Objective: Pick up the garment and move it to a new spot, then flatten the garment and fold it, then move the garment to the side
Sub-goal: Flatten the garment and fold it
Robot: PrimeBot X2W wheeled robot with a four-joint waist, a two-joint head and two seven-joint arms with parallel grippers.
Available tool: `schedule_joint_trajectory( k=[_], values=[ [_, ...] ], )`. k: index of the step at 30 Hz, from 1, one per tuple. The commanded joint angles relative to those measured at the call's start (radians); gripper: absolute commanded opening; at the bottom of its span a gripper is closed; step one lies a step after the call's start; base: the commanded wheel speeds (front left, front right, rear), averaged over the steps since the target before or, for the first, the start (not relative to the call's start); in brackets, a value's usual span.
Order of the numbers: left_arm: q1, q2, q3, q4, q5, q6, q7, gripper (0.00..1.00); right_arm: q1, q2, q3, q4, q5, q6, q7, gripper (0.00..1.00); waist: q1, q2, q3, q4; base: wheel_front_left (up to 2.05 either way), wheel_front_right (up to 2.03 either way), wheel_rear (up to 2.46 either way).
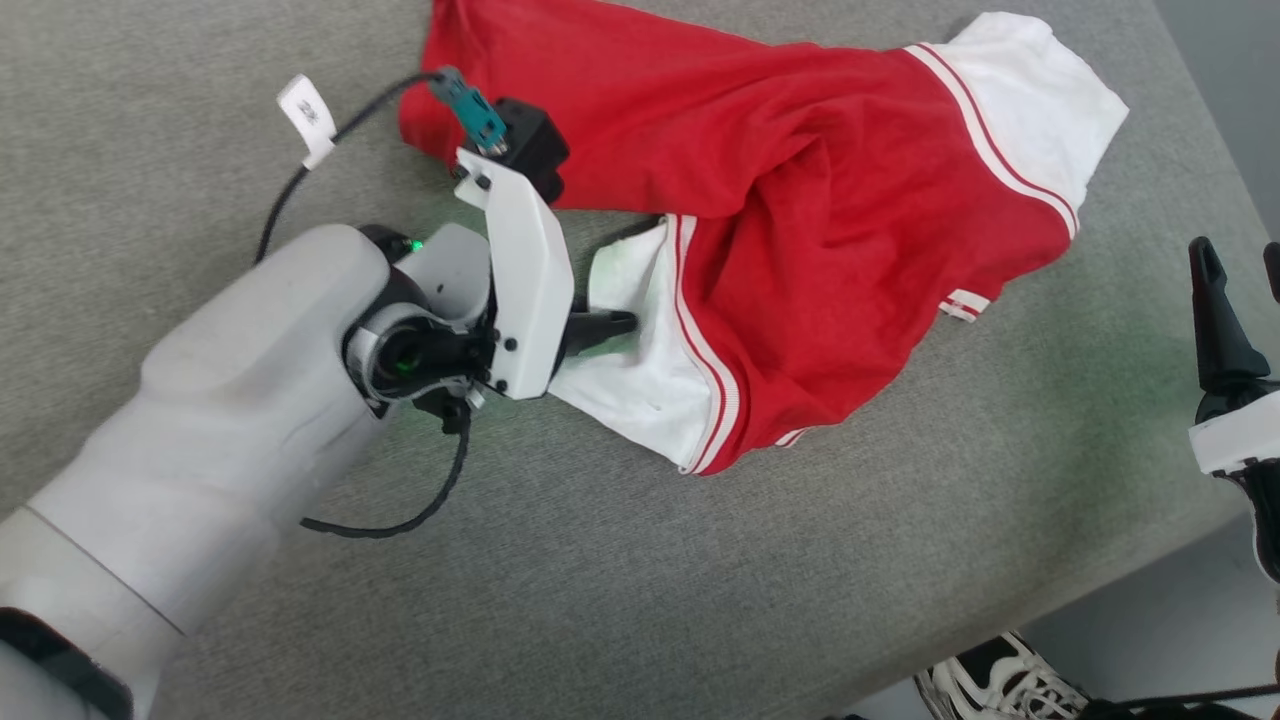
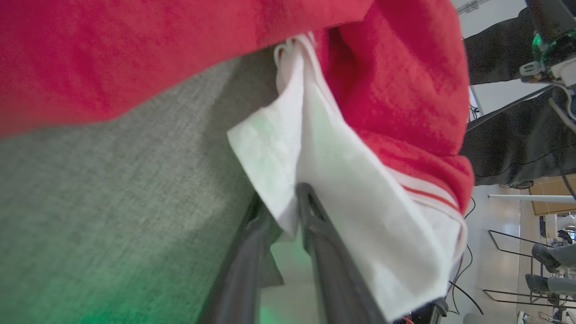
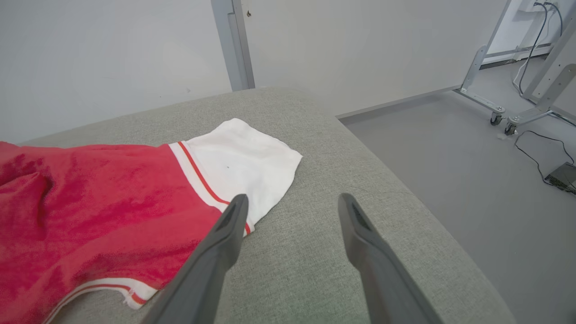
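- The garment (image 1: pixel 820 200), just the one, lay crumpled across the upper middle and right of the head view, on the grey padded surface (image 1: pixel 700 580).
- Left gripper (image 1: pixel 605 328), mid-frame, had its jaws nipped in on the edge of the lower white sleeve (image 1: pixel 640 390).
- Right gripper (image 3: pixel 292 200), at the right edge, was spread wide and held nothing.
- One cable tag (image 1: pixel 308 115), upper left, print too tiny to read.
- One sneaker (image 1: pixel 1000 680), lower right.
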Motion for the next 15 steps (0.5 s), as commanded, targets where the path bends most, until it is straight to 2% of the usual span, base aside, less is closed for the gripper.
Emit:
schedule_joint_trajectory(
  k=[1, 8, 15],
  values=[
    [0.016, 0.004, -0.009, 0.006, 0.001, 0.003, -0.015, 0.00, 0.000, 0.004, -0.007, -0.003, -0.006, 0.000, 0.008, 1.00, 0.0000, 0.0000, -0.009, 0.011, 0.00, 0.00, 0.00],
    [0.022, 0.076, -0.021, 0.011, -0.001, 0.003, -0.115, 0.00, 0.033, -0.007, -0.036, -0.026, -0.037, 0.000, 0.038, 1.00, 0.0000, 0.0000, -0.073, 0.096, 0.00, 0.00, 0.00],
    [0.026, 0.227, -0.002, 0.019, -0.029, 0.003, -0.169, 0.00, 0.061, -0.010, -0.057, -0.074, -0.062, 0.000, 0.088, 1.00, 0.0000, 0.0000, -0.116, 0.173, 0.00, 0.00, 0.00]
  ],
)
